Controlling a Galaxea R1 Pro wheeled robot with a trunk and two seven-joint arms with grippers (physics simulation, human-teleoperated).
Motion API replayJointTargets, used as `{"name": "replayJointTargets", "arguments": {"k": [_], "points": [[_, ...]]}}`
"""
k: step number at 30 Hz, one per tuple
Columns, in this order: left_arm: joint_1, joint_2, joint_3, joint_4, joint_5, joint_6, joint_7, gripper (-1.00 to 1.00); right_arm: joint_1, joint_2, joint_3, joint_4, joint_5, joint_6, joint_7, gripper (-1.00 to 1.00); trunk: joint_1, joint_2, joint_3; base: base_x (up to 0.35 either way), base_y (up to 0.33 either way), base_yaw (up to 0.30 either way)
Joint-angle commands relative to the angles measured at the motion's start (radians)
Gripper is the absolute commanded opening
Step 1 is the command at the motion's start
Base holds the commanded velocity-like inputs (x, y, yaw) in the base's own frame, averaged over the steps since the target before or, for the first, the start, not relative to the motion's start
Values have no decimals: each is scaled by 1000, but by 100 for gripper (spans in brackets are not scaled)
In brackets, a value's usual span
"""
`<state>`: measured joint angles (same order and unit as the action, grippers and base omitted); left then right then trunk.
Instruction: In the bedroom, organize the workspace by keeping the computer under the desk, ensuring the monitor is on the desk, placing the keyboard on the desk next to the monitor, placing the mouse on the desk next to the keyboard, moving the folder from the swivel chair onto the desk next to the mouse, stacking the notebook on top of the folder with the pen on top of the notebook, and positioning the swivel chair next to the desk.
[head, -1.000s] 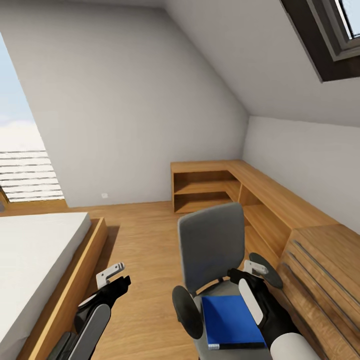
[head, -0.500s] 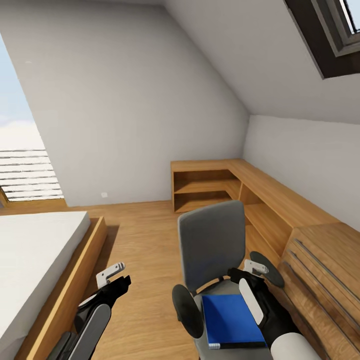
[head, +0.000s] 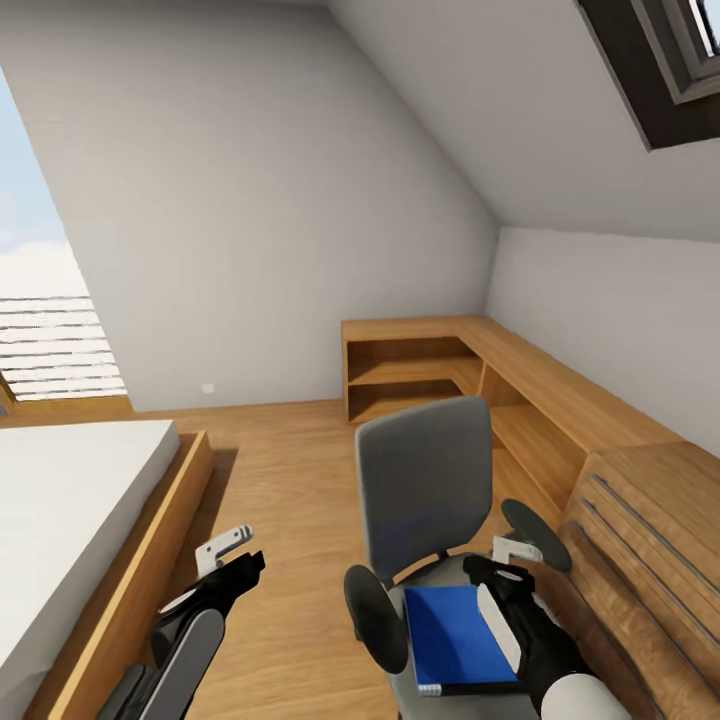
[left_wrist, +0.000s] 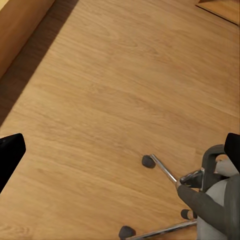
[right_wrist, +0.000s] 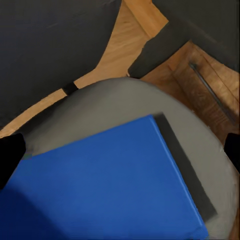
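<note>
The grey swivel chair (head: 425, 485) stands on the wooden floor in the head view, with its front toward me. A blue folder (head: 452, 632) with a dark spine lies flat on its seat. My right gripper (head: 515, 555) hangs just above the folder's right side, beside the chair's right armrest. In the right wrist view the blue folder (right_wrist: 110, 180) lies on the grey seat (right_wrist: 125, 100) between the widely spread black fingertips (right_wrist: 10, 155), so this gripper is open. My left gripper (head: 225, 550) hovers open over bare floor to the chair's left. In its wrist view are the chair's legs and casters (left_wrist: 149, 161).
A bed (head: 70, 500) in a wooden frame fills the left side. Low wooden corner shelves (head: 420, 370) run along the back and right walls, ending in a drawer unit (head: 650, 540) close to the chair's right. Open floor (head: 280, 470) lies between bed and chair.
The whole view has shifted a little. My right arm has edged inward over the folder's right side, covering more of it. The left arm has hardly moved.
</note>
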<state>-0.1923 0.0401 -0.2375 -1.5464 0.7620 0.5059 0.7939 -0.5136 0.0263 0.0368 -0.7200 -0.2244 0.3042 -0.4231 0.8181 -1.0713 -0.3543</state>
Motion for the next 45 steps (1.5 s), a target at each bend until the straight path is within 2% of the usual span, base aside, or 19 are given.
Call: {"name": "replayJointTargets", "arguments": {"k": [1,3,6,10,14,18,21,24,28,45], "points": [[-1,1,-3,-1,7,2,9,100,-2,0,4,14,5,-9,-8,100,4,-8,-4,0,0,0],[-1,1,-5,-2,7,2,8,100,-5,-1,4,55,28,-61,-7,100,12,-22,-11,0,0,0],[-1,1,-6,-2,7,2,9,100,-21,-3,3,98,40,-107,-7,100,23,-43,-20,0,0,0],[-1,1,-7,-3,7,2,8,100,-91,-11,2,197,48,-146,-3,100,39,-71,-33,0,0,0],[-1,1,-8,-3,7,2,9,100,-198,-38,1,349,48,-183,45,100,54,-99,-45,0,0,0],[-1,1,-7,-3,7,2,9,100,-269,-64,0,445,46,-218,95,100,69,-127,-58,0,0,0],[-1,2,-3,-3,7,2,8,100,-296,-84,-2,482,43,-244,114,100,81,-148,-67,0,0,0],[-1,2,-2,-3,7,1,9,100,-309,-104,-8,517,36,-276,150,100,92,-169,-77,0,0,0],[-1,1,-4,-6,7,-1,10,100,-314,-112,-10,560,31,-294,185,100,108,-197,-89,0,0,0],[-1,2,-6,-33,7,0,12,100,-315,-119,-14,568,30,-292,189,100,173,-316,-142,0,0,0]]}}
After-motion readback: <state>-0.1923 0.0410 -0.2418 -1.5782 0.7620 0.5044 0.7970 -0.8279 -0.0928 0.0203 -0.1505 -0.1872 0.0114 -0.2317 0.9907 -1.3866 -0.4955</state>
